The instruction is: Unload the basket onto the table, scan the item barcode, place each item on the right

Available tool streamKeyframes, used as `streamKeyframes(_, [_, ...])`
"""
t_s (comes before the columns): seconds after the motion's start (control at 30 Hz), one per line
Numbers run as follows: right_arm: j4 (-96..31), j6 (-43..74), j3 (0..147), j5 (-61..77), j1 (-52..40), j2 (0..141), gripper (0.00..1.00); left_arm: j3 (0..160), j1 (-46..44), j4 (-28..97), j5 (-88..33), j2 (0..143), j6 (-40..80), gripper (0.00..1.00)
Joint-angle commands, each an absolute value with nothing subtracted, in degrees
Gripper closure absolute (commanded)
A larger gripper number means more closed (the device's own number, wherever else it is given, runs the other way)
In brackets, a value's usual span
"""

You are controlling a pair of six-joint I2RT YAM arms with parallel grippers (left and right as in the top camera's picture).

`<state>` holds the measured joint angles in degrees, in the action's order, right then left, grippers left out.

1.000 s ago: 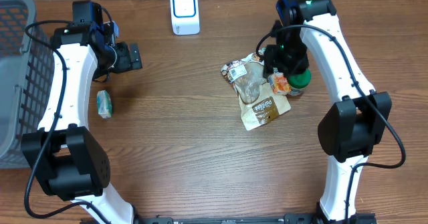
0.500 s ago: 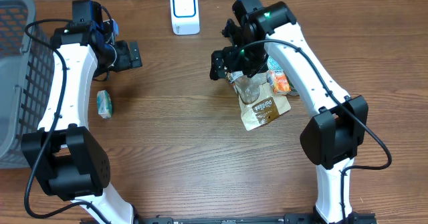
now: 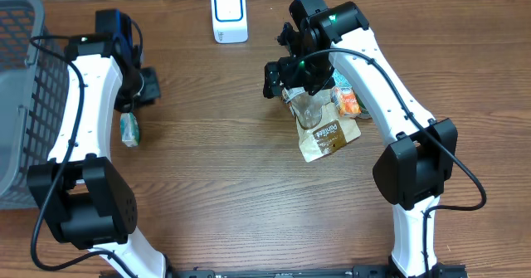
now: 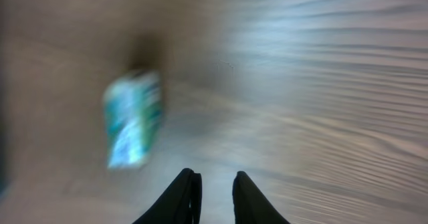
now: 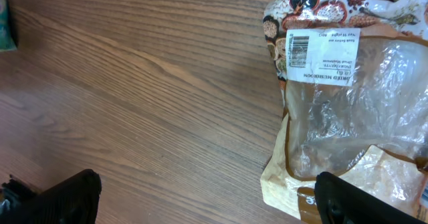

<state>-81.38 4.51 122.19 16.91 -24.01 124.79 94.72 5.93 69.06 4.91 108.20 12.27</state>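
A clear bag with a white barcode label [image 5: 322, 49] lies on a brown pouch [image 5: 314, 184] right of centre; the bag [image 3: 307, 104] and pouch [image 3: 326, 137] also show from overhead. My right gripper [image 5: 214, 200] hovers open and wide over the bag's left edge, one fingertip [image 5: 361, 200] above the pouch; overhead, the right gripper [image 3: 286, 80] holds nothing. A white scanner [image 3: 229, 14] stands at the back. My left gripper [image 4: 216, 192], blurred, has its jaws drawn nearly together and empty. A small teal packet [image 4: 134, 120] lies ahead of it, and overhead the left gripper [image 3: 148, 87] is above that packet [image 3: 129, 129].
A grey mesh basket [image 3: 21, 79] fills the far left edge. An orange packet [image 3: 349, 104] and a green-topped item [image 3: 342, 80] lie just right of the bags, under the right arm. Both arms' bases stand at the near table edge.
My left gripper has closed its jaws and swung down toward the teal packet. My right gripper came left from the orange packet to the bags and opened wide, then held still.
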Motion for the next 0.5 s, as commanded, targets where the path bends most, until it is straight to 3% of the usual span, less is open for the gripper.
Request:
streamKeyframes(0.0, [-81.1, 4.5, 123.3, 15.9, -23.8, 124.3, 0.0, 89.8, 5.6, 69.6, 22.1, 107.5, 21.6, 0.78])
streamKeyframes(0.2, [-81.1, 4.5, 123.3, 15.9, -23.8, 124.3, 0.0, 80.3, 5.6, 61.0, 25.8, 107.6, 19.9, 0.71])
streamKeyframes(0.3, [-81.3, 4.5, 123.3, 15.9, -23.8, 124.3, 0.0, 77.1, 5.6, 55.5, 28.2, 107.6, 19.5, 0.64])
streamKeyframes(0.33, [-81.3, 4.5, 123.3, 15.9, -23.8, 124.3, 0.0, 76.0, 5.6, 52.9, 29.1, 107.6, 19.4, 0.55])
streamKeyframes(0.47, [-81.3, 4.5, 123.3, 15.9, -23.8, 124.3, 0.0, 74.1, 5.7, 47.2, 29.4, 107.6, 19.2, 0.48])
